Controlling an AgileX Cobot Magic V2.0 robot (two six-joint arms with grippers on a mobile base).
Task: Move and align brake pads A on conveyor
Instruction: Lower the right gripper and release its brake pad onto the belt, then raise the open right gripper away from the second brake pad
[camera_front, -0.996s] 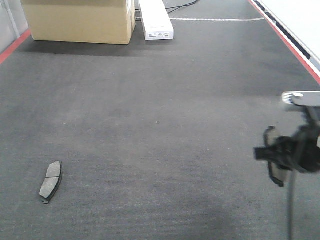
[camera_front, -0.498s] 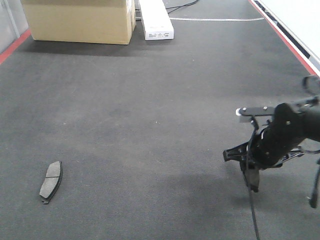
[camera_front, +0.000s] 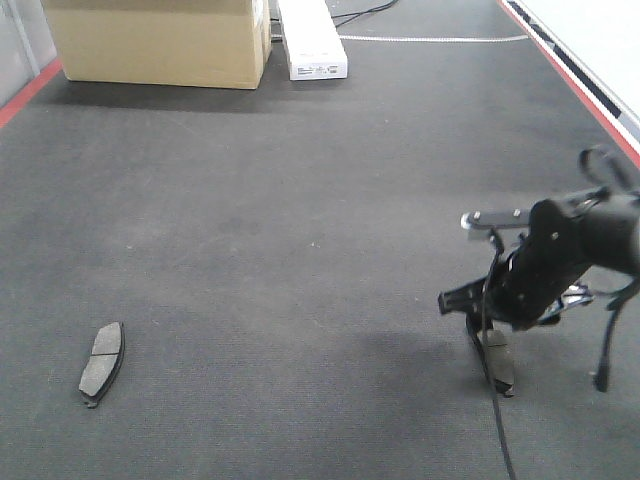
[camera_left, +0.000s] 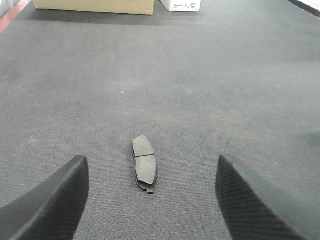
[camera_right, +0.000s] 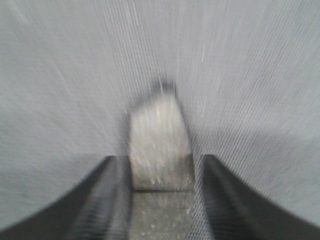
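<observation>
Conveyor belt (camera_front: 300, 200) filled the front view, matte and textured, with a red rail (camera_front: 575, 85) running along the 2 o'clock edge. Cardboard box (camera_front: 160, 40) sat at 11 o'clock and a white case (camera_front: 312, 40) at 12, both at the far end. Right gripper (camera_front: 495, 345), at 4 o'clock, was clamped on one brake pad; the held pad (camera_front: 498, 362) hung edge-on below it, just over the belt or on it. Wrist view showed that pad (camera_right: 159, 140) pinched across its width between both fingers of the right gripper (camera_right: 162, 200). Loose pad (camera_front: 102, 362) lay flat at 8 o'clock, well apart from the held one, long axis roughly along the belt. Left gripper (camera_left: 151, 165) was held high and back from it, pointing forward, with fingers spread wide and nothing between them, the loose pad (camera_left: 144, 162) seen centred in the gap. Judged the pads stiff, dense for their size and not fragile. Friction face looked gritty, so slip seemed unlikely. Best hold would be across the narrow width near the middle groove, where the weight balances; the thin lie on the belt leaves little edge to catch. Only two of the pads showed. Could not tell whether the held pad's lower end touched the belt. Right wrist view was smeared, so tabs were unreadable, but the groove showed
</observation>
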